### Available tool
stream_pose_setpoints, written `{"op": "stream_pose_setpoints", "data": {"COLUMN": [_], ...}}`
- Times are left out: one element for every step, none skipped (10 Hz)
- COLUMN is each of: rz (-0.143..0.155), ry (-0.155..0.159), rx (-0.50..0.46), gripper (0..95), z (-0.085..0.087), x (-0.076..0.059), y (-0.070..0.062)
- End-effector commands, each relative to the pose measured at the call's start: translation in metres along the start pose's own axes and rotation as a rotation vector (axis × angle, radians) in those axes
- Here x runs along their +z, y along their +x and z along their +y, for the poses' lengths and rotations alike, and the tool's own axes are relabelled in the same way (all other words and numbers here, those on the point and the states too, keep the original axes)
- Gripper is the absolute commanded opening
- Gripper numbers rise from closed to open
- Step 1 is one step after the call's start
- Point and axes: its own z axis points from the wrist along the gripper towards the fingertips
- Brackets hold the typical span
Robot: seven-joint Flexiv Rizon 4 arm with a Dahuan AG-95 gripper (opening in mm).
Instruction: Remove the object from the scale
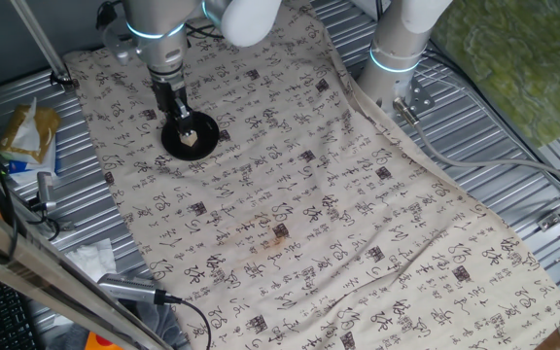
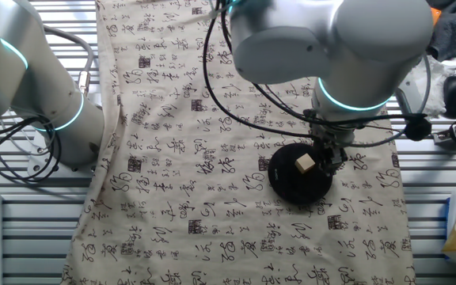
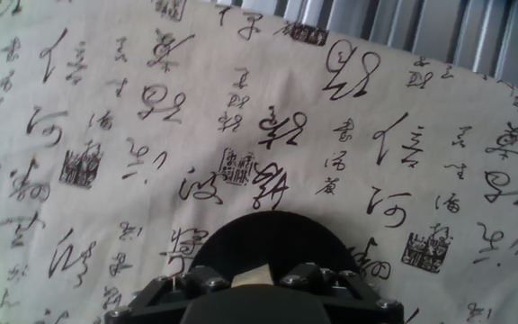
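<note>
The scale (image 1: 175,142) is a flat round black disc lying on the printed cloth at the far left. The object (image 1: 190,137), a small tan block, sits on it, near the disc's middle. My gripper (image 1: 180,121) hangs just over the disc, its dark fingers close above and beside the block. In the other fixed view the object (image 2: 305,163) shows in full on the scale (image 2: 291,184), left of the gripper (image 2: 328,158). In the hand view the object (image 3: 252,274) shows in the narrow gap of the gripper (image 3: 255,283), with the scale (image 3: 272,238) beyond. I see no finger pressing on the block.
A cream cloth (image 1: 299,194) with black characters covers the ribbed metal table (image 1: 494,126). A second arm's white base (image 1: 397,49) stands at the back right. A yellow packet (image 1: 29,131) and cables lie off the cloth's left edge.
</note>
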Motion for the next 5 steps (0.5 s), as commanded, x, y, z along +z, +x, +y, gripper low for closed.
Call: {"op": "stream_pose_setpoints", "data": {"rz": [0.004,0.002,-0.001,0.002,0.002], "ry": [0.002,0.0,-0.003,0.0,-0.001], "rx": [0.012,0.015,-0.007,-0.01,-0.018], "gripper": [57.0,57.0,57.0,57.0,57.0], "z": [-0.0005,-0.0005,-0.0005,-0.0005,-0.0005], "x": [0.0007,0.0007,0.0007,0.0007,0.0007], "y": [-0.001,-0.001,-0.001,-0.001,-0.001]}}
